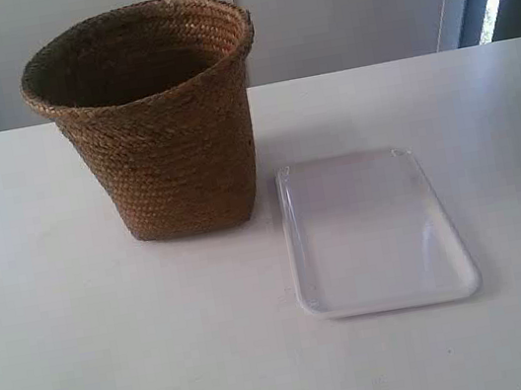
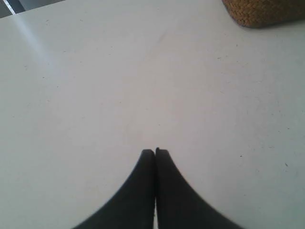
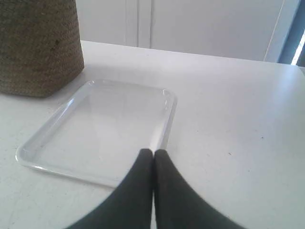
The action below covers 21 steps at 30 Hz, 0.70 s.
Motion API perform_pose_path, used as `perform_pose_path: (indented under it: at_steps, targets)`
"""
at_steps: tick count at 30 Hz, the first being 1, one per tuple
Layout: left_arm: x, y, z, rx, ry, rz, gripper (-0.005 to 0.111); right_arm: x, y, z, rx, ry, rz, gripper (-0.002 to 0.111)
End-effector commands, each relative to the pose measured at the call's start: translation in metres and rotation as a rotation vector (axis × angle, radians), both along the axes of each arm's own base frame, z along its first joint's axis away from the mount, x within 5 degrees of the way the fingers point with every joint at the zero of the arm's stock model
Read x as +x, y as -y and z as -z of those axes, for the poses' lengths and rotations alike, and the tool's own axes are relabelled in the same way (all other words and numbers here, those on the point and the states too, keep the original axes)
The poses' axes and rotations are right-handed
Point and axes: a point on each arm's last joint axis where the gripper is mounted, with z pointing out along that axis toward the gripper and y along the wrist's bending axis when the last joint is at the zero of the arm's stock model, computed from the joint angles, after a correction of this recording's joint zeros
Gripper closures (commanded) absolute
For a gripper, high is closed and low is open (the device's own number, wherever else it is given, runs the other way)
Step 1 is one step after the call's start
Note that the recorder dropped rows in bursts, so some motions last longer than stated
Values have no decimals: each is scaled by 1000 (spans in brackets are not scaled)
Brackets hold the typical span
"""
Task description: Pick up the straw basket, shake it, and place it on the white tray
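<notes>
The basket (image 1: 166,141) is standing upright on the surface (image 1: 92,383), just beside the tray (image 1: 373,236). The left tool (image 2: 155,151) and the right tool (image 3: 153,151) are each hanging pressed together, the basket lying ahead, untouched.

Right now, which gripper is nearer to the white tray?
Right. The right gripper, jaws shut, hangs at the rim of the white tray; the left gripper is over the table, with no tray in its view.

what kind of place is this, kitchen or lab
Probably a bare indoor test bench: a plain white table holds a straw basket and a white tray, with blank pale wall panels behind.
</notes>
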Motion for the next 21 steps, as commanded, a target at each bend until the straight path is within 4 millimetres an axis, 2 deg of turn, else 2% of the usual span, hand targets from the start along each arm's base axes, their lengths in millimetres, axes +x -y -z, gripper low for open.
perform_pose_path:
  at_steps: [1,5,9,14,21]
  targets:
    - [0,0,2,21,-4,7,107,0,0,1,-10,9,-6,108]
    - [0,0,2,21,-4,7,107,0,0,1,-10,9,-6,108]
    - [2,-3,-4,177,55,32,107,0,0,0,-77,21,-16,108]
    - [6,2,-21,102,254,58,107,1,1,-5,-398,100,-59,108]
    - [5,9,-53,8,616,101,107,1,1,-6,-400,108,-59,108]
